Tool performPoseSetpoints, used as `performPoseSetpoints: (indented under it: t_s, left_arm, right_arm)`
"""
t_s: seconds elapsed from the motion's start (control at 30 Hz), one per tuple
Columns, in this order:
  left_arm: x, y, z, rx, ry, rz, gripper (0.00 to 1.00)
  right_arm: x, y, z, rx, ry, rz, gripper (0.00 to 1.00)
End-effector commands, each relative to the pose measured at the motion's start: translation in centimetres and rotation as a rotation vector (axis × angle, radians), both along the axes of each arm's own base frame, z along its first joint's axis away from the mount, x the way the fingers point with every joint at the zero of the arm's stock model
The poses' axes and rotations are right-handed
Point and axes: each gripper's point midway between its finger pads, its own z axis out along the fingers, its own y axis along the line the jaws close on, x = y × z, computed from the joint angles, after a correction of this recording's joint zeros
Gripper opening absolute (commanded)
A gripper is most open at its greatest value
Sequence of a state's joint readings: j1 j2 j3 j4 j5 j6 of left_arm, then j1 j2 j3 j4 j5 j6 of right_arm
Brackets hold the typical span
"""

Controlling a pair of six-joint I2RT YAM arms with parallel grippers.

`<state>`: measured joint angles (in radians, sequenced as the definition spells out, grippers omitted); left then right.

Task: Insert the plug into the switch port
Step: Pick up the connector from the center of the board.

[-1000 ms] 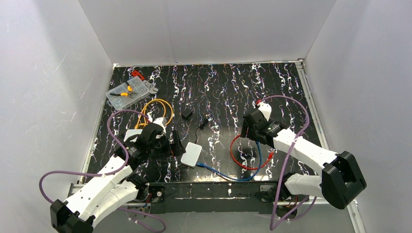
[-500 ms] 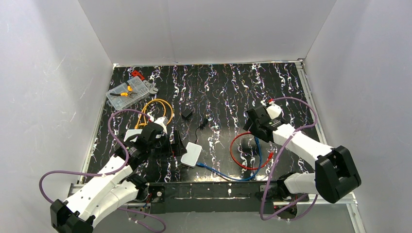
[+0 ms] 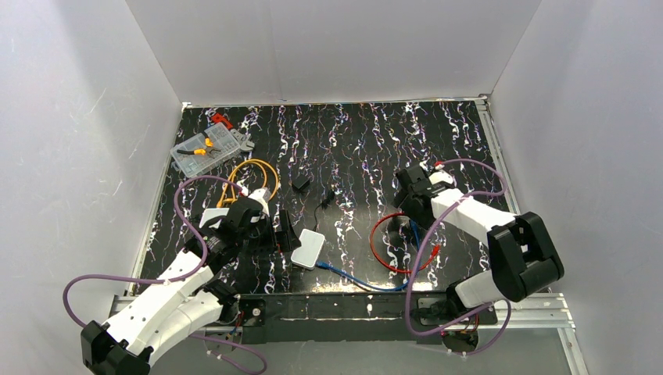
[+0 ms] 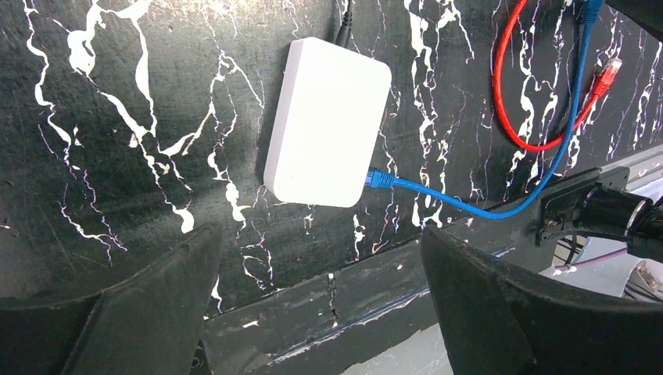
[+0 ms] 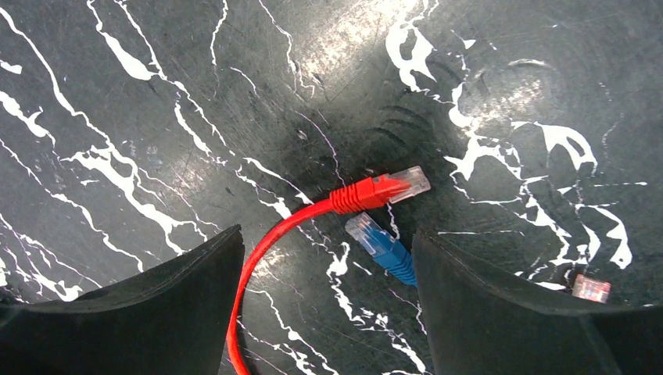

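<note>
- Since a second ago, the right arm has folded its elbow in from the table's right edge, and the right gripper has come down closer to the table.
- Left arm, switch box and blue cable lie just as they did before.
- Right gripper's fingers stand wide apart and hold nothing. They hover over the black marbled table.
- Between those fingers, on the table, lie two loose connectors close together: a red plug with a clear tip, and just below it a free blue plug. Neither finger touches them.
- Left gripper also has its fingers spread wide, gripping nothing. It hangs just beside the switch box, which shows between the fingertips in the left wrist view.
- The switch box, a flat pale rectangle with rounded corners, rests on the table near the front edge, left of centre.
- At one corner of the box's short edge is the switch port. The other blue connector meets the box there and appears seated in it, with the blue cable trailing away to the right.
</note>
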<state>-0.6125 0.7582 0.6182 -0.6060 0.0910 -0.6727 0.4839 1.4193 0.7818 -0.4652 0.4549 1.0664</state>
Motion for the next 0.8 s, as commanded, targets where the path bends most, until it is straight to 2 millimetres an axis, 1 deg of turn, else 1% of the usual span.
performPoseSetpoints:
  t_s: [0.0,0.17,0.3,0.47,0.6,0.77]
  left_arm:
    - [-0.1,-0.1,0.1,0.001,-0.004,-0.014,0.98]
    - [-0.1,0.0,0.0,0.004,-0.002,-0.014,0.98]
    - [-0.1,0.0,0.0,0.006,-0.003,-0.012,0.98]
    - [-0.1,0.1,-0.1,0.009,-0.002,-0.011,0.98]
    - [0.0,0.1,-0.1,0.012,0.0,-0.01,0.98]
    - [0.0,0.1,-0.2,0.015,0.001,-0.008,0.98]
  right_arm:
    - [2.2,0.9,0.7,0.046,-0.036,-0.051,0.84]
    - [3.0,1.2,0.0,0.045,-0.016,-0.062,0.84]
    - [3.9,1.0,-0.3,0.025,-0.016,-0.079,0.8]
    - [5.1,1.0,-0.7,0.012,-0.013,-0.081,0.78]
    - [6.2,1.5,-0.7,0.008,-0.015,-0.058,0.72]
    - [7.5,2.4,-1.2,0.011,-0.008,-0.029,0.58]
